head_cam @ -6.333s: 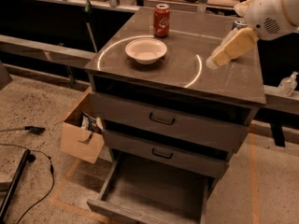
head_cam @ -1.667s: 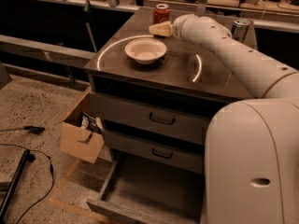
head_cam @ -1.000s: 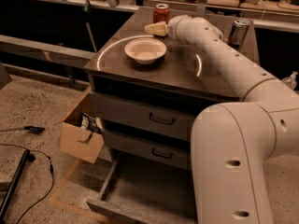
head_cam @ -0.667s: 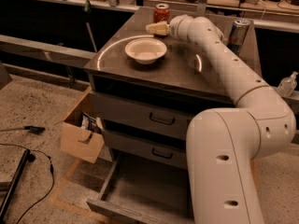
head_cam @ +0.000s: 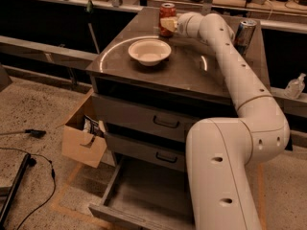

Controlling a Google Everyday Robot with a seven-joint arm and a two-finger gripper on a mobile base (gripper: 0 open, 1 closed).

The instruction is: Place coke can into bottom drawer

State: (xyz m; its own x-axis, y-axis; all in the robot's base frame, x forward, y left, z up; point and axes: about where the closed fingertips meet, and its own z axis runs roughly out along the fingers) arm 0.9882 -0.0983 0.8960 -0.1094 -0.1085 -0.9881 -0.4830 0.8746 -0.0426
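Observation:
The coke can [head_cam: 167,9], red with a silver top, stands upright at the back of the grey cabinet top [head_cam: 192,71]. My gripper [head_cam: 168,24] is at the can's lower half, its tan tip overlapping the can's front, at the end of my white arm that reaches in from the lower right. The bottom drawer [head_cam: 108,188] is pulled open below, wide and deep, with nothing visible inside; my arm hides its right part.
A white bowl [head_cam: 149,51] sits in front of the can. A tall silver-and-blue can [head_cam: 244,31] stands at the back right. Two upper drawers with black handles [head_cam: 166,123] are shut. A cardboard box [head_cam: 84,138] stands left of the cabinet. Cables [head_cam: 21,171] lie on the floor.
My arm has swung in from the right across the cabinet top to the coke can. In the last second the gripper has edged closer onto the can. The can has not moved.

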